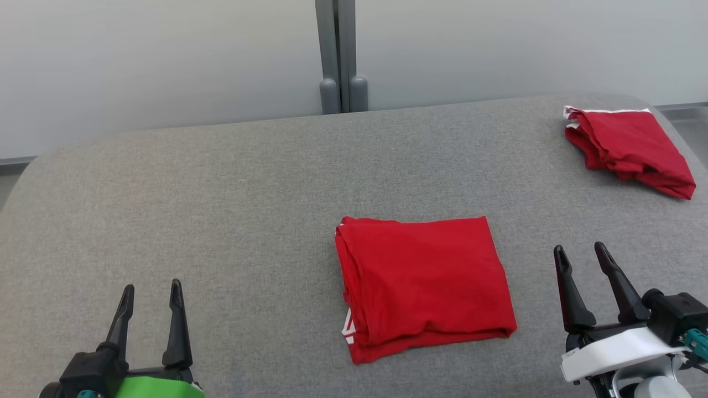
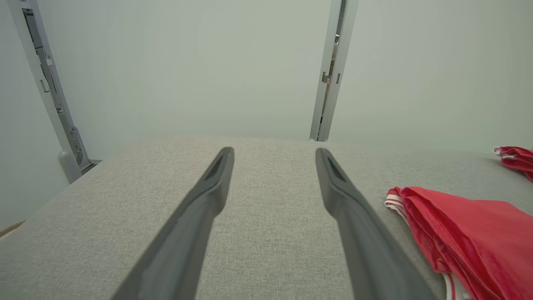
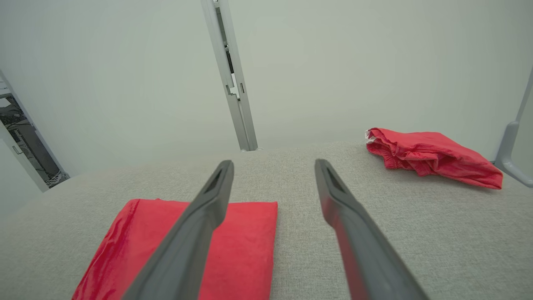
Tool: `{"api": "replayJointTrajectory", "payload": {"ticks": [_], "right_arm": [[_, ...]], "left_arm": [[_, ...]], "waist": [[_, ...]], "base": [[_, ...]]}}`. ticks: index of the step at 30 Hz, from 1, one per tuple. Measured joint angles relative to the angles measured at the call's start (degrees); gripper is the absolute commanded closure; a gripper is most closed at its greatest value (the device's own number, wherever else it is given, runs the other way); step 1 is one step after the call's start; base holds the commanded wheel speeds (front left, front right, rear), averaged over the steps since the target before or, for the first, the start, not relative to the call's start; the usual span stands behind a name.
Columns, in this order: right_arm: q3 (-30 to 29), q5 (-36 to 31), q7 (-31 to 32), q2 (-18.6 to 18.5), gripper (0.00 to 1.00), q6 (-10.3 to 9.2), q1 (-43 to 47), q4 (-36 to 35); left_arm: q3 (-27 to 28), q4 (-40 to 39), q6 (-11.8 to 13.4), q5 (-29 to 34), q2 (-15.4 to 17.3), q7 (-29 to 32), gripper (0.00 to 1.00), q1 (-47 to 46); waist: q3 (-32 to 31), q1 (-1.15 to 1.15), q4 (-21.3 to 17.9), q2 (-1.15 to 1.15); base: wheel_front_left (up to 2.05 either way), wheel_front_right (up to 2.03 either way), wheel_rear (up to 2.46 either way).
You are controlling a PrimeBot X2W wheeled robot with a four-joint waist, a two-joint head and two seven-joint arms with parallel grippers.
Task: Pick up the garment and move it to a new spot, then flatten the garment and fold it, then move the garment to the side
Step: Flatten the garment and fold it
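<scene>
A red garment (image 1: 423, 284) lies folded into a neat rectangle at the middle of the grey padded table (image 1: 221, 193), white trim peeking out at its near left corner. It also shows at the right of the left wrist view, as the garment (image 2: 470, 237), and at the lower left of the right wrist view, as the garment (image 3: 233, 250). My left gripper (image 1: 152, 296) stands open near the front left, well apart from the cloth. To the garment's right my right gripper (image 1: 581, 257) is open, with nothing between its fingers.
A second red garment (image 1: 628, 149) with white trim lies loosely bunched at the far right corner, also seen as the bunched garment (image 3: 433, 156). A grey post (image 1: 340, 55) rises behind the table's far edge before a pale wall.
</scene>
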Motion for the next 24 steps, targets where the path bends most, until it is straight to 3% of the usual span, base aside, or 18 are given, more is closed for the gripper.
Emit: {"api": "replayJointTrajectory", "payload": {"ticks": [24], "right_arm": [[-1.2,-1.9,1.5,2.1,0.00,0.00,2.7,-2.0]], "left_arm": [[-0.3,0.7,-0.1,0.5,0.7,0.0,0.00,1.2]], "waist": [[-0.8,0.00,1.4,0.00]], "base": [[0.00,0.00,0.00]]}}
